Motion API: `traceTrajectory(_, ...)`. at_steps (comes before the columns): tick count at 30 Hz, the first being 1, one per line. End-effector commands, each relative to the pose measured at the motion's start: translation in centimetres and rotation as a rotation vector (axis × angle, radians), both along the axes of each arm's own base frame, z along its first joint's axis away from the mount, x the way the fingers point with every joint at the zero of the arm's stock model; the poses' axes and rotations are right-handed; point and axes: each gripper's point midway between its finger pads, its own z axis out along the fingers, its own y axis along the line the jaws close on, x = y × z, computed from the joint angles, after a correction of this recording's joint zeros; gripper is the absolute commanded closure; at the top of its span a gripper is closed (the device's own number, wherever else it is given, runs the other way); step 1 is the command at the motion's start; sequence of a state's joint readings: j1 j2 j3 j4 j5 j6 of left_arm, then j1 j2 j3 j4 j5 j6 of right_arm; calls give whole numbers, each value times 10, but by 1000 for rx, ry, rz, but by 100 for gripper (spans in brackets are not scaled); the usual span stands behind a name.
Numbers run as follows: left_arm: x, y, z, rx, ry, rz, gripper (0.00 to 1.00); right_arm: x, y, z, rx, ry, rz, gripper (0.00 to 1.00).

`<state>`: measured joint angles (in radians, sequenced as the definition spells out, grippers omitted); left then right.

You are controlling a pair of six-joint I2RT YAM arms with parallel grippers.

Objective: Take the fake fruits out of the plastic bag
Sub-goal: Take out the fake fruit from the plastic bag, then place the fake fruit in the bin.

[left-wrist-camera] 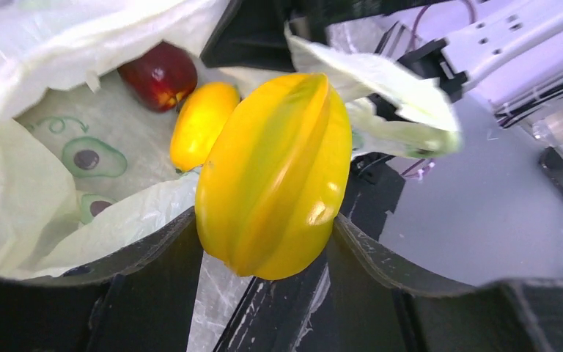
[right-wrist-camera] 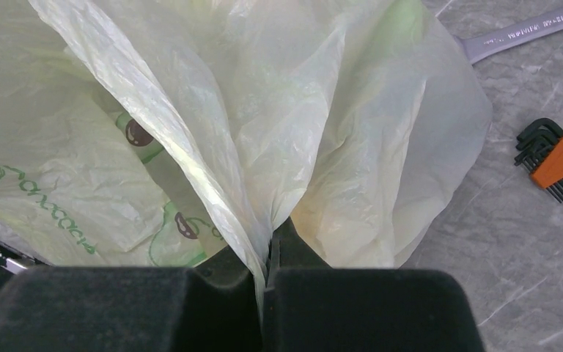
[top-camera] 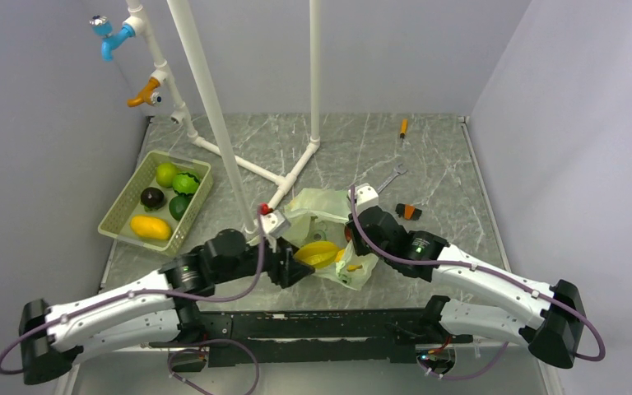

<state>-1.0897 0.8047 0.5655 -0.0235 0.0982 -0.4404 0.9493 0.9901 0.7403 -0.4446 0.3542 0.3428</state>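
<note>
The left gripper (left-wrist-camera: 265, 238) clamps a ridged yellow fruit (left-wrist-camera: 275, 172) at the mouth of the plastic bag (top-camera: 322, 207), mid-table between the 2 arms. The right gripper (right-wrist-camera: 270, 253) is pinched shut on a fold of the bag. 1 red fruit (left-wrist-camera: 160, 73) and 1 small yellow fruit (left-wrist-camera: 201, 125) lie inside the bag; 5 more fruits (top-camera: 151, 228) sit in the basket (top-camera: 122, 196) at left.

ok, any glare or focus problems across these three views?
Top external: even light, soft shadows, the moving left arm blurred. Left wrist: small glare spot on the yellow starfruit, background at top right washed out and soft. Right wrist: plastic bag lit through yet creases stay crisp; the right gripper's fingers at the bottom are dark and soft.
</note>
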Motion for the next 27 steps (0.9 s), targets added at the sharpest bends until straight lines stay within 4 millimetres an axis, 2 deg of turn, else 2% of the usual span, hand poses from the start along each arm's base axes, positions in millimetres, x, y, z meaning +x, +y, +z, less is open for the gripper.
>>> traceTrajectory(1, -9, 32, 58, -51, -115, 6, 56, 3, -1, 1, 17, -10, -30, 100)
traceTrajectory(4, 1, 62, 85, -21, -167, 121, 55, 3, -1, 1, 23, -10, -30, 100)
traceTrajectory(6, 15, 88, 96, 43, -178, 251, 56, 3, 0, 2, 28, -12, -27, 100)
traceTrajectory(7, 23, 103, 95, 86, -168, 332, 56, 3, 0, 3, 28, -12, -27, 100)
traceTrajectory(9, 32, 127, 90, 163, -156, 443, 57, 3, 0, 3, 28, -14, -26, 100)
traceTrajectory(13, 38, 157, 80, 220, -164, 556, 56, 2, -2, 3, 23, -18, -25, 100)
traceTrajectory(18, 44, 205, 54, 392, -132, 752, 54, 3, -2, 4, 17, -23, -20, 100)
traceTrajectory(27, 51, 250, 32, 642, -82, 1007, 53, 3, 3, 0, 25, -8, -9, 100)
